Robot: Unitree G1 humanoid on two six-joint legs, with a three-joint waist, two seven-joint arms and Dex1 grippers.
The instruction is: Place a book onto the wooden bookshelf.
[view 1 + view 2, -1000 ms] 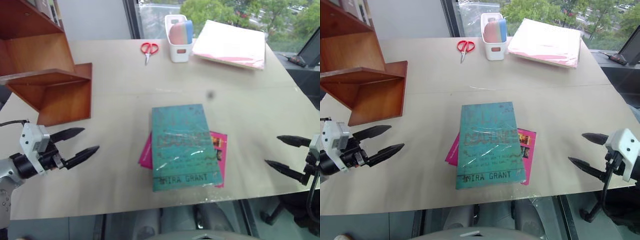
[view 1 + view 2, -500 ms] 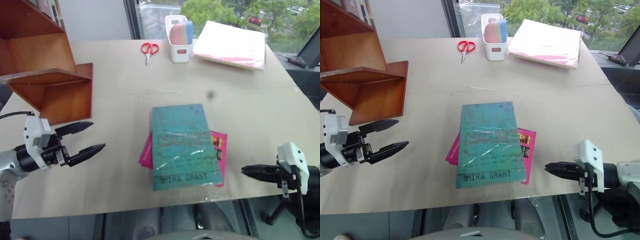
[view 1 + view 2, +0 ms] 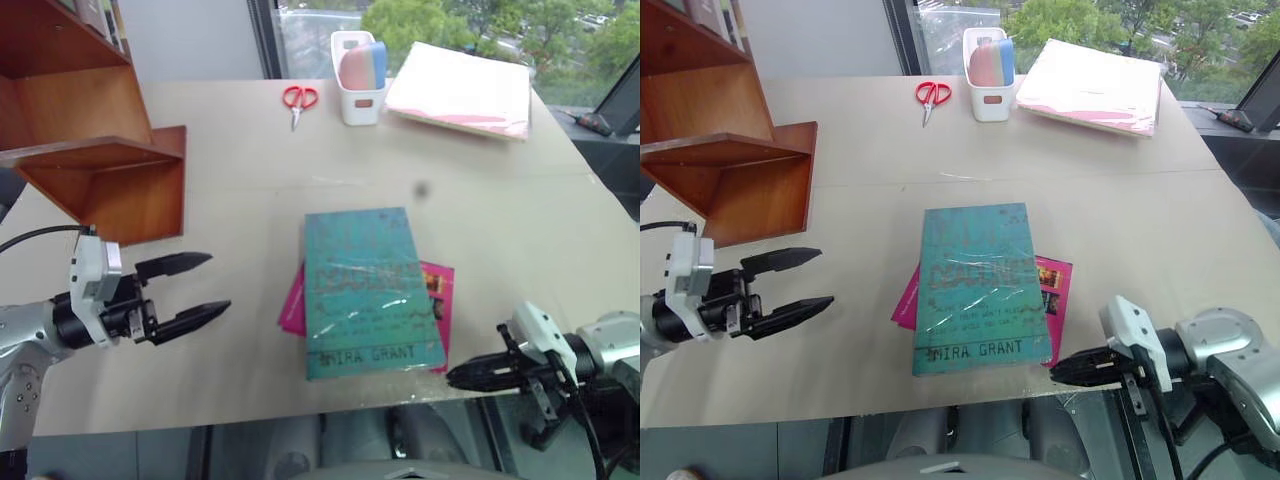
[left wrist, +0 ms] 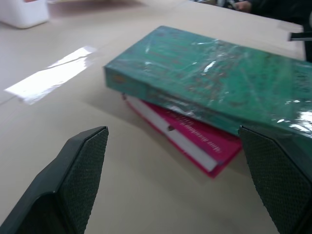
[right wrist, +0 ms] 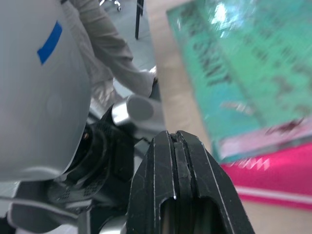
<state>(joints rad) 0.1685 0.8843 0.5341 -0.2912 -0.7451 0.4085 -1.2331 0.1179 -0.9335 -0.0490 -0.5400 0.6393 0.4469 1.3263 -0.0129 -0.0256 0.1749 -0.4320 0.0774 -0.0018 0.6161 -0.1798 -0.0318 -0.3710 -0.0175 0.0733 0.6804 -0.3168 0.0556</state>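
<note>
In the head views, the book [image 3: 368, 292] is seen flat near the front edge of the table [image 3: 240, 190], resting on a pink book [image 3: 436, 300] that juts out on both sides. The bookshelf [image 3: 85, 130] is set at the far left of the table, well apart from the book. At the back, a white bin [image 3: 356, 88] is placed, with pink and blue items packed upright in it; red scissors [image 3: 297, 99] are laid just beside it, and a pink-and-white folder [image 3: 462, 90] on its other side. The left gripper [image 3: 200, 290] is held above the table left of the book, fingers spread wide, nothing between them. The right gripper [image 3: 1065, 368] is seen at the table's front edge, near the book's right corner, fingers pressed together and empty.

In the left wrist view, the book is shown on the pink book, between the two parted pads [image 4: 85, 161].

In the right wrist view, the closed fingertips [image 5: 178, 161] are pointed toward the book's corner, without contact.
</note>
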